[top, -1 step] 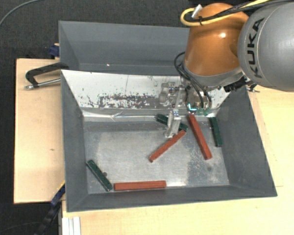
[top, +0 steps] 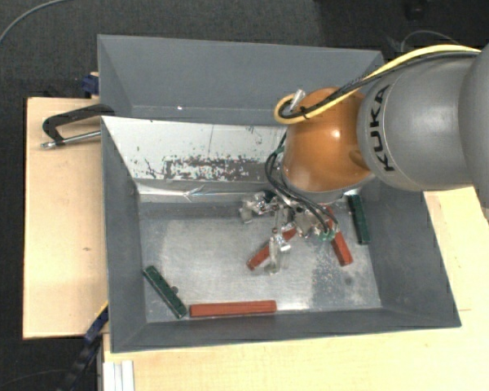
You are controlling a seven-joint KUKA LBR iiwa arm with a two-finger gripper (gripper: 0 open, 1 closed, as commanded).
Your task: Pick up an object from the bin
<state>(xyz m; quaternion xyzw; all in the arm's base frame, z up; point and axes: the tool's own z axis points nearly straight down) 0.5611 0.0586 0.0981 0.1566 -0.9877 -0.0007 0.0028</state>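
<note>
Camera view: pincer down by a small red block

Camera view from above shows me the pincer [top: 275, 252] low in the middle of the grey bin [top: 121, 235], under the arm's round orange cover [top: 322, 149]. I cannot tell if the pincer is spread or pressed together, because wires and metal bits crowd that spot. A small red block [top: 259, 259] lies tilted on the bin floor, right at the pincer's tip on its left side. I cannot tell if they touch.

Another short red piece [top: 341, 252] lies a little way to the right. A dark green stick [top: 358, 218] lies just above it, by the right wall. Well apart, along the front wall, a long red bar [top: 232, 308] lies flat. A green stick [top: 165, 292] lies slanted near the bar's left end.
</note>
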